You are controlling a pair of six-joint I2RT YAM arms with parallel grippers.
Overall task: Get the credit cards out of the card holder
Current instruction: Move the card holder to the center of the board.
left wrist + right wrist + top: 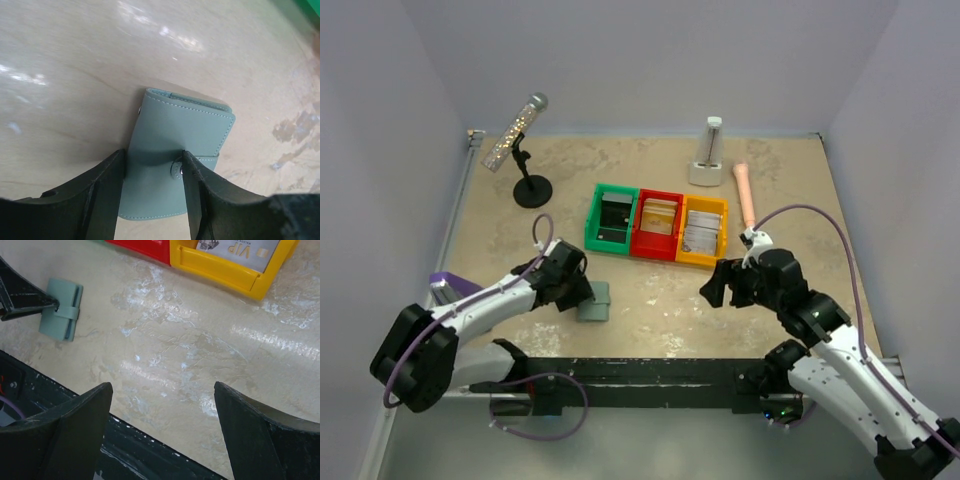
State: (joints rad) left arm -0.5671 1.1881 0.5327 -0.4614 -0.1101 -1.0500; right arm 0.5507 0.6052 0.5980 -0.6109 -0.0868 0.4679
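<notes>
The card holder (593, 301) lies closed and flat on the table, grey-green, with its snap strap fastened. In the left wrist view the card holder (180, 125) reaches back between my two fingers, and the right finger (210, 190) touches the snap. My left gripper (578, 287) is part open astride the holder at table level. The holder also shows in the right wrist view (61, 310). The credit cards are hidden inside it. My right gripper (715, 287) is open and empty, hovering above bare table right of the holder.
Green (612, 221), red (658, 225) and yellow (704, 232) bins with cards stand in a row behind. A microphone stand (531, 188), a white metronome-like object (708, 160) and a pink stick (745, 195) are at the back. A black rail (650, 380) runs along the near edge.
</notes>
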